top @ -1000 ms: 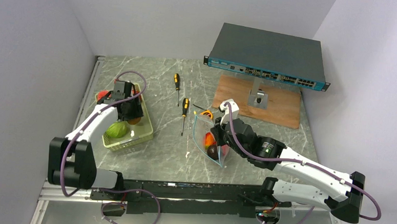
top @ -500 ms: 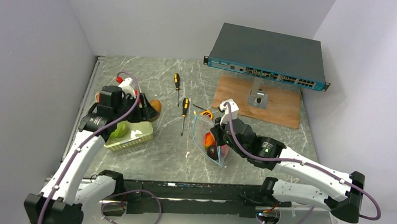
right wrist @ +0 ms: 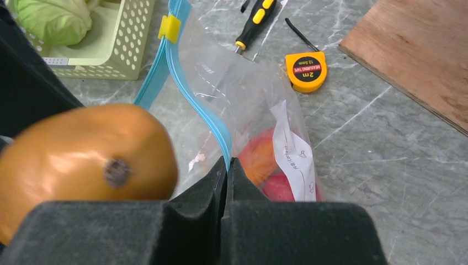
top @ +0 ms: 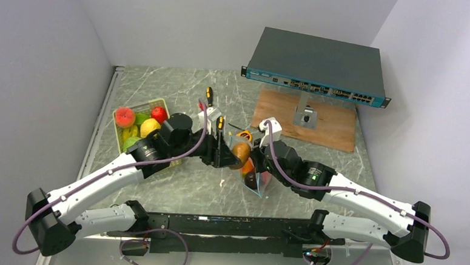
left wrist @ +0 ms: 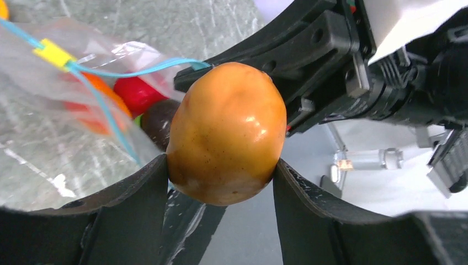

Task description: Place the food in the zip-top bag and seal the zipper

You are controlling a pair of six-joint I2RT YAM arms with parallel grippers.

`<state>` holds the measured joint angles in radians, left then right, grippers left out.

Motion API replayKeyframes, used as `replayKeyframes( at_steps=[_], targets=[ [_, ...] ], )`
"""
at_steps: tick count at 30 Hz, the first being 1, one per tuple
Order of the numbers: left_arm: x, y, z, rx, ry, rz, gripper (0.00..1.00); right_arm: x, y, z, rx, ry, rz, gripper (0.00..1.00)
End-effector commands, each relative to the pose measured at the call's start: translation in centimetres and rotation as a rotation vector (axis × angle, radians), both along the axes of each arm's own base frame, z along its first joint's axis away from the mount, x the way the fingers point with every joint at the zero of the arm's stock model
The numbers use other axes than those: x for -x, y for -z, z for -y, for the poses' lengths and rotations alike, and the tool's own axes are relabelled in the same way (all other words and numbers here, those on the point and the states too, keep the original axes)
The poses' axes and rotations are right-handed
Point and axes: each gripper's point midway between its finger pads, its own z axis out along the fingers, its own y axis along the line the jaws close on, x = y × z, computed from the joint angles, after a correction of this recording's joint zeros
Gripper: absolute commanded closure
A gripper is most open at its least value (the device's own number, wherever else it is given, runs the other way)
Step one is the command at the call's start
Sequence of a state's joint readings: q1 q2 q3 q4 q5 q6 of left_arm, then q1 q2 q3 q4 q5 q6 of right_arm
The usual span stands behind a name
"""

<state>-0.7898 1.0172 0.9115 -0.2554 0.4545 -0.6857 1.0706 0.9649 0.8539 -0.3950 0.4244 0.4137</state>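
My left gripper (top: 236, 155) is shut on an orange-yellow toy fruit (top: 240, 151) and holds it at the open mouth of the clear zip-top bag (top: 249, 169). In the left wrist view the fruit (left wrist: 226, 132) sits between both fingers, with the bag (left wrist: 66, 110) and its teal zipper (left wrist: 105, 116) just left of it. My right gripper (right wrist: 227, 163) is shut on the bag's teal zipper (right wrist: 212, 118) edge and holds the mouth open. Red, orange and dark fruits (right wrist: 270, 165) lie inside the bag. More fruits (top: 137, 122) remain in the pale green tray (top: 118, 137).
Two yellow-and-black screwdrivers (top: 210, 98) lie behind the bag. A yellow tape measure (right wrist: 306, 70) sits beside it. A network switch (top: 316, 67) stands on a wooden board (top: 324, 126) at the back right. Grey walls close in on both sides.
My left arm has lifted the orange fruit out of the tray and swung right across the table to the bag's mouth. The right gripper has held the bag still.
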Motion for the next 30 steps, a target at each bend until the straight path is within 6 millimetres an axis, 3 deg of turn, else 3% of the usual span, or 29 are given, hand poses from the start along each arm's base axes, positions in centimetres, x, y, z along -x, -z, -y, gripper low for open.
replayKeyframes(
  at_steps=[1,8,15,22,26,30],
  targets=[
    [-0.7,-3.5,3.0,0.122,-0.022,-0.018,0.80,-0.7,-3.3,0.3,-0.095,0.057,0.056,1.00],
    [-1.5,-0.8,3.7,0.056,-0.116,-0.155,0.82,-0.9,-4.1,1.5,-0.158,0.122,0.073,1.00],
    [-1.7,0.0,4.2,0.072,-0.133,-0.204,0.74,-0.9,-4.1,1.5,-0.162,0.125,0.073,1.00],
    [-1.8,0.5,3.9,0.040,-0.144,-0.198,0.56,-0.9,-4.2,1.5,-0.169,0.126,0.074,1.00],
    [-1.8,0.4,3.6,0.031,-0.150,-0.181,0.38,-1.0,-4.1,1.5,-0.165,0.125,0.074,1.00],
    [-1.8,-0.2,3.4,0.037,-0.151,-0.158,0.26,-1.0,-4.0,1.3,-0.160,0.124,0.071,1.00]
  ],
)
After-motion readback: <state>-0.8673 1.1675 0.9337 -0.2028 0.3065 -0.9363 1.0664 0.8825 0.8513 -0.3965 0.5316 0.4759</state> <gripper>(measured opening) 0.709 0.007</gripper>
